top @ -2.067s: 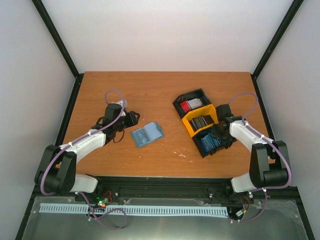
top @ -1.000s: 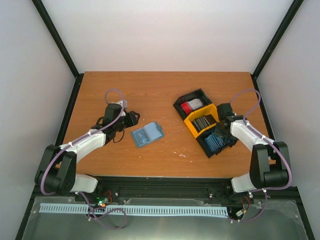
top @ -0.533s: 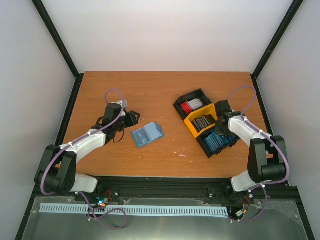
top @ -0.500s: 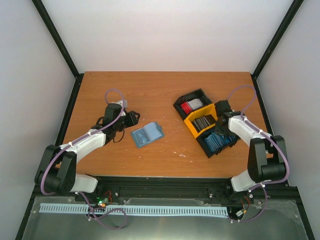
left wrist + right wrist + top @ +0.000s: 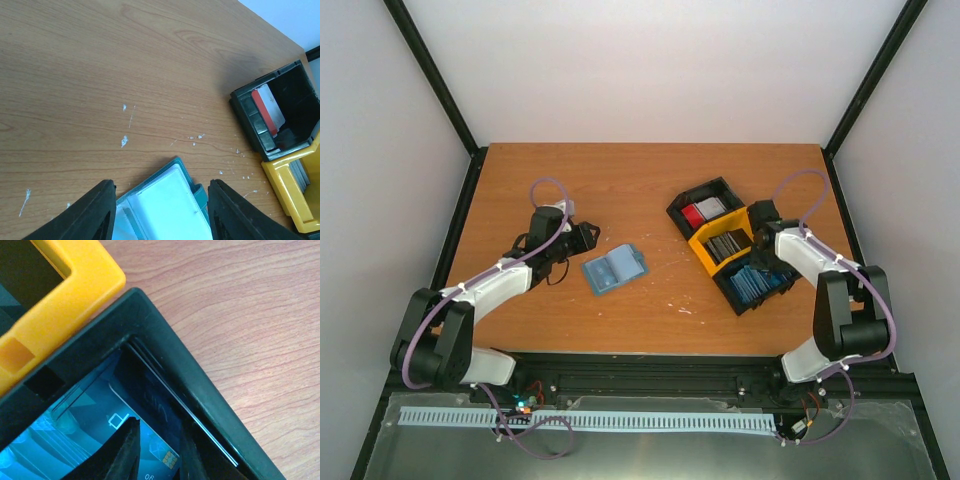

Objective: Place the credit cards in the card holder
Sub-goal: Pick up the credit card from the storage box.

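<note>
The card holder (image 5: 613, 270) holds no credit cards (image 5: 752, 283) yet; the left gripper (image 5: 161, 200) gapes empty, and the right gripper (image 5: 159, 460) is slightly parted inside the tray (image 5: 165, 340).

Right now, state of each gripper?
Left gripper: open, empty, by the card holder.
Right gripper: jaws slightly apart among the blue cards in the tray; grip cannot be told.

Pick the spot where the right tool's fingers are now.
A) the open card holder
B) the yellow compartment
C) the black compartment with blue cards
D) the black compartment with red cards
C: the right wrist view shows the right tool inside the black compartment, just above the blue cards, with the yellow compartment beside it.
</note>
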`<state>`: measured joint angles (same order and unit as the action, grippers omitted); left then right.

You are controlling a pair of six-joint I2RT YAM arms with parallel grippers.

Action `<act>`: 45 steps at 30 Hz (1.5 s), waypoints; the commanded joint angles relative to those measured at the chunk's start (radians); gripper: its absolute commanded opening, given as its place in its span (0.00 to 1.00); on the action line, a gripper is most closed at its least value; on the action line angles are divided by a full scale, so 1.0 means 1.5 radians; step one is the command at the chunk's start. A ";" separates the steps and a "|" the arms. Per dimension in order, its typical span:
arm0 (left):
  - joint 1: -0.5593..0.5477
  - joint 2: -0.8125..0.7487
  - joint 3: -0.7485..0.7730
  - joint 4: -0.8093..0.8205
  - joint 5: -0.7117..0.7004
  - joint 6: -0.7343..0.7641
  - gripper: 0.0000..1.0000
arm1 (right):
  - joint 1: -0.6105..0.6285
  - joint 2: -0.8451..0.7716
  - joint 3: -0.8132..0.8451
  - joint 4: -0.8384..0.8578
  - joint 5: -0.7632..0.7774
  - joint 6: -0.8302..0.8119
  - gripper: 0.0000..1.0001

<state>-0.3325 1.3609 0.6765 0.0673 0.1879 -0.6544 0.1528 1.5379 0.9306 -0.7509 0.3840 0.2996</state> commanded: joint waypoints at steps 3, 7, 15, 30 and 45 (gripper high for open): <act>0.005 0.008 0.014 0.019 0.003 0.009 0.52 | 0.008 0.012 0.028 -0.015 0.033 -0.005 0.25; 0.005 0.008 0.014 0.019 0.002 0.010 0.52 | 0.013 0.028 0.037 -0.024 0.024 -0.014 0.28; 0.005 0.006 0.017 0.015 0.001 0.012 0.52 | 0.016 0.060 0.045 -0.021 0.018 -0.024 0.20; 0.006 0.013 0.021 0.018 0.004 0.011 0.52 | 0.016 0.056 0.060 -0.024 0.012 -0.026 0.25; 0.006 0.017 0.018 0.020 0.007 0.010 0.52 | 0.020 0.087 0.057 -0.031 0.043 -0.015 0.28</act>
<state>-0.3321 1.3823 0.6765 0.0723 0.1917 -0.6544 0.1749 1.6318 1.0039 -0.7959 0.4198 0.2630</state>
